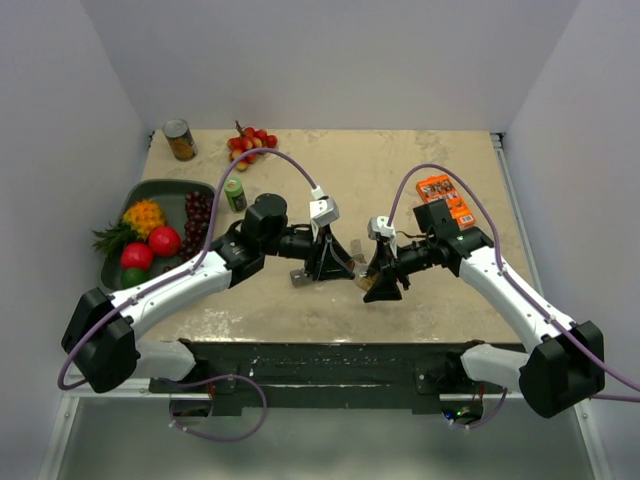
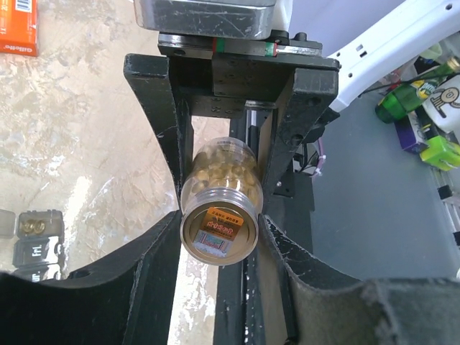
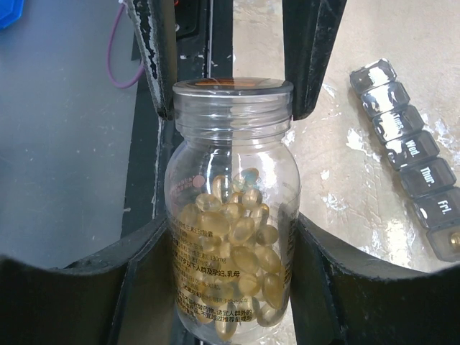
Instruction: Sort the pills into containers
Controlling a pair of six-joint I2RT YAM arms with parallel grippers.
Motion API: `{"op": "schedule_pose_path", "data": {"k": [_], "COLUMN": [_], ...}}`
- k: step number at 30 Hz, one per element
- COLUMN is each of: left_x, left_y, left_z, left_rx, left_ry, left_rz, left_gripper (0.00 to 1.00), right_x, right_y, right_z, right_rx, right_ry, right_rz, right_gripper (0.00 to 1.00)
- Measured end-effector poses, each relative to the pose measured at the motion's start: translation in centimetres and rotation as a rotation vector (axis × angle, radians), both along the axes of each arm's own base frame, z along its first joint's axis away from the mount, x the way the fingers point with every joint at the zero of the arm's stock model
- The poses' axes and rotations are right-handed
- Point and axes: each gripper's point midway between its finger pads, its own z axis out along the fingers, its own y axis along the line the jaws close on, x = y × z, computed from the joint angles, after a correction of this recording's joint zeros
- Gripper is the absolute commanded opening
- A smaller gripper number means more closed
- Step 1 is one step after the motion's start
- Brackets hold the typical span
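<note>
right tool, left tool, gripping pills

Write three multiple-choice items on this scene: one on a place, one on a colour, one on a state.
1. The pill organiser lies A. atop a box B. on the table beside the pill bottle C. in a bowl
2. The pills are A. golden yellow B. blue C. white
3. The pill bottle is A. lying loose B. held by one end effector alone C. held by both end effectors
B: it lies flat there. A: yellow shows through the clear wall. C: the left end effector grips its top, the right end effector its body.
</note>
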Motion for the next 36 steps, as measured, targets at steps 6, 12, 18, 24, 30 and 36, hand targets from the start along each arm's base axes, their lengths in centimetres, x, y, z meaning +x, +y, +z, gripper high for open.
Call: {"op": "schedule_pose_path", "data": {"k": [6, 12, 18, 24, 30, 36], "left_x": [0.1, 0.1, 0.5, 1.7, -0.6, -0.7], "left_y": [0.2, 0.6, 1.2, 2.9, 5.4, 6.5], "left_z": [-0.6, -1.7, -3.3, -5.2, -4.8, 2.1], "left_rx": [0.021, 0.062, 0.103, 0.14, 0.115, -0.086], "left_ry": [-0.005, 0.017, 0.039, 0.064, 0.031, -0.029], "left_rz": [0.004, 0.018, 0.056, 0.117, 0.133, 0.26], "left_gripper": [0.56, 0.61, 0.66, 0.75, 0.99, 0.99], "right_x": [0.3, 0.5, 0.3, 0.2, 0.2, 0.9], "right_y": [-0.1, 0.1, 0.3, 0.2, 0.2, -0.2], "right_z": [-0.1, 0.6, 1.2, 1.4, 1.5, 1.0], "right_rx": [-0.006, 0.017, 0.046, 0.051, 0.048, 0.01], "right_ry": [-0.02, -0.039, -0.052, -0.065, -0.077, -0.108], "right_rz": [-0.002, 0.006, 0.028, 0.034, 0.031, 0.005], "right_gripper": [0.0, 0.0, 0.0, 0.0, 0.0, 0.0]}}
